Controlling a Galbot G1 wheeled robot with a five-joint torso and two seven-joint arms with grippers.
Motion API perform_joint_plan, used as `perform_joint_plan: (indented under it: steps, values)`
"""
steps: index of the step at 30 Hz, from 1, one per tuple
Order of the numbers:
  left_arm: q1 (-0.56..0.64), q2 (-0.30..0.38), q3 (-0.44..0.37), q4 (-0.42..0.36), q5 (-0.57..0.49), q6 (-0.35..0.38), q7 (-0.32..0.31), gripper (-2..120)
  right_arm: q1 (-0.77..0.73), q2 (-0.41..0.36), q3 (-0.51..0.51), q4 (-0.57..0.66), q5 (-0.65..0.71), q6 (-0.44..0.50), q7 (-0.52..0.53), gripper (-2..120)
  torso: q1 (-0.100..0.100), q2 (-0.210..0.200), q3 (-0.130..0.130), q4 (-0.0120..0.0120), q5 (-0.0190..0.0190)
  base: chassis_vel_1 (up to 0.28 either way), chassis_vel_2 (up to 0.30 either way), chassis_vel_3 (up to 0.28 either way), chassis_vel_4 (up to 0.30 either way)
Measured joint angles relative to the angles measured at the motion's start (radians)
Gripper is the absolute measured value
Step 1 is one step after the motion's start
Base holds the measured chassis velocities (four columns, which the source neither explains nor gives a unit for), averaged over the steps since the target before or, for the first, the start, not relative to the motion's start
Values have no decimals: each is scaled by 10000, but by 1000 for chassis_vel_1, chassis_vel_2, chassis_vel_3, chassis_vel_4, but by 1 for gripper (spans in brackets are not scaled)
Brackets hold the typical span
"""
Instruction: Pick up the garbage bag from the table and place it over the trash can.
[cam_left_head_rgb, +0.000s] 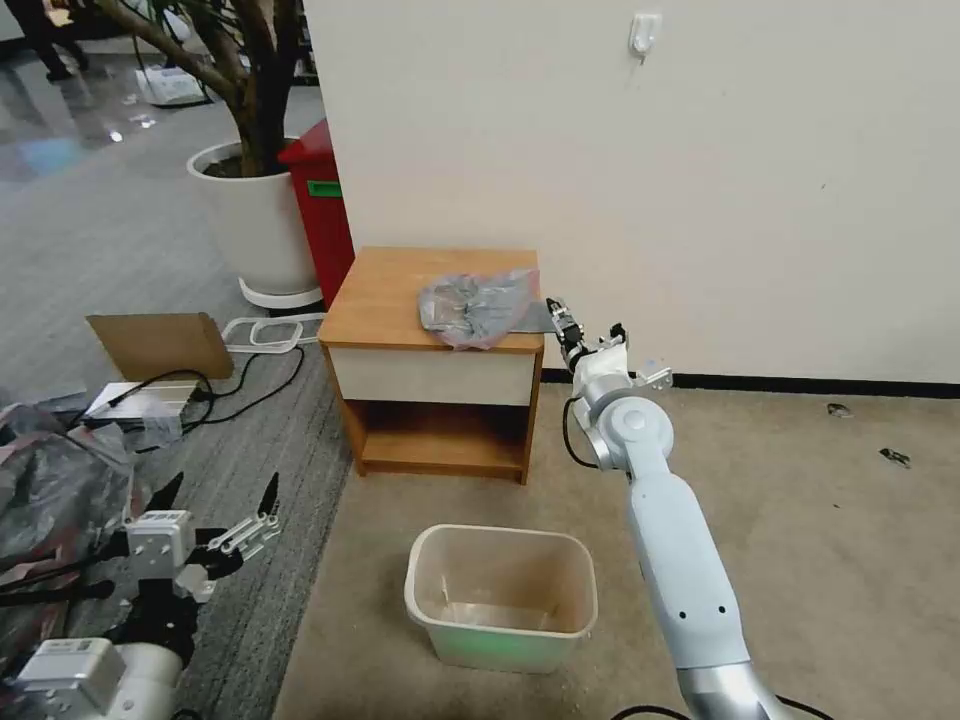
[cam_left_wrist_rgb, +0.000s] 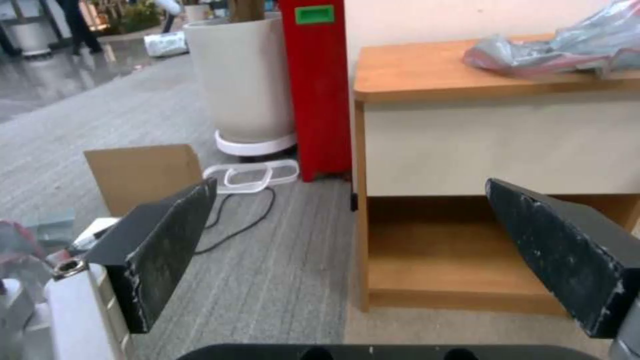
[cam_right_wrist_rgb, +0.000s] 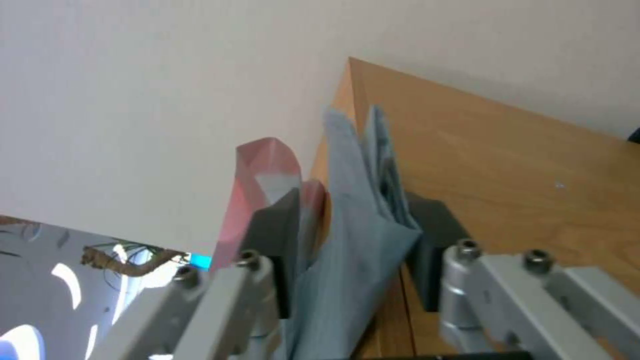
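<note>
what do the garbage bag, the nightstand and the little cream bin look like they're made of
Garbage bag: thin translucent grey plastic film with a pinkish-red edge; it crinkles and folds between the right gripper fingers.
Nightstand: probably wood or wood-look laminate, smooth orange-brown grain, white drawer front.
Trash can: apparently moulded cream plastic, smooth rolled rim, rounded corners.

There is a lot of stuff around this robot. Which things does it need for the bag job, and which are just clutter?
Needed: garbage bag, table, trash can, right gripper closing on the bag's edge.

Clutter: plant pot, red bin, cardboard, cables. Left gripper waits open.
</note>
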Motion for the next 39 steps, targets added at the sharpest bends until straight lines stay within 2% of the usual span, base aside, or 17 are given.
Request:
perform_joint_plan:
  steps: [1, 2, 10, 15, 18, 19, 27, 31, 37, 39]
  values:
    - [0, -4, 0, 1, 4, -1, 5, 100, 6, -1, -5, -3, 0, 1, -8, 30, 0, 0, 0, 0, -1, 0, 0, 0, 0]
    - [0, -4, 0, 1, 4, -1, 5, 100, 6, -1, -5, -3, 0, 1, -8, 30, 0, 0, 0, 0, -1, 0, 0, 0, 0]
    - [5, -36, -10, 2, 29, -9, 73, 100, 1, -81, 9, 74, 0, 15, -56, 0, -1, 0, 0, 1, 1, 0, 0, 0, 0]
    - [2, -48, -24, 2, 38, -26, 100, 100, -395, -449, -99, 976, 260, 25, 243, 0, -1, 0, 0, 1, 1, 0, 0, 0, 0]
    - [-36, -93, -23, 3, 47, -26, 109, 100, -1131, -923, -467, 2523, 1188, 125, 1031, 0, -1, 0, -1, -2, 0, 0, 0, 0, 0]
    - [-36, -93, -23, 3, 47, -26, 109, 100, -1131, -923, -467, 2523, 1188, 125, 1031, 0, -1, 0, -1, -2, 0, 0, 0, 0, 0]
    - [-119, -159, 2, 3, 206, -40, 178, 100, -3195, -1935, -1767, 5384, 2235, 720, 2488, 0, -1, 1, -2, -1, 0, 0, 0, 0, 0]
    - [-134, -172, 4, 4, 262, -45, 204, 100, -3790, -2282, -2327, 6346, 2609, 973, 3212, 0, -1, 1, -2, 1, -1, 0, 0, 0, 0]
    - [-155, -193, 17, 4, 268, -48, 228, 100, -4742, -2843, -3264, 6859, 2350, 941, 3590, 0, -1, 0, -1, 0, 1, 0, 0, 0, 0]
    - [-204, -250, 30, 4, 268, -42, 319, 100, -5434, -3103, -3455, 6963, 2048, 601, 3848, 0, -1, 0, -1, 0, 0, 0, 0, 0, 0]
